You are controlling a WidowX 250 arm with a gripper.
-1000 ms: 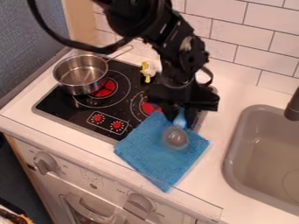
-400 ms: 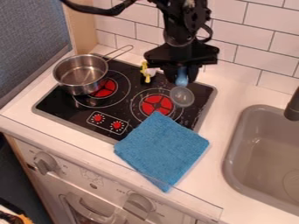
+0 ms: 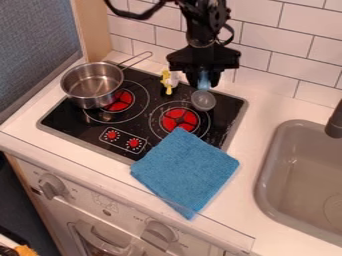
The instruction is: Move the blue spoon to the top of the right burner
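The claw and the blue spoon it grips, formerly over the blue cloth, have travelled towards the rear edge of the hob, most recently shifting slightly towards the pan.

Steel pot far left, small yellow-and-white object to its right. Blue cloth lies near; grey sink, right.

The blue spoon, with a blue handle and a rounded, see-through grey bowl, is held by the handle between black fingers in the upper middle of the frame, its bowl pointing down. The right burner, red with thin pale rings, lies flat near the frame's centre, below the bowl.
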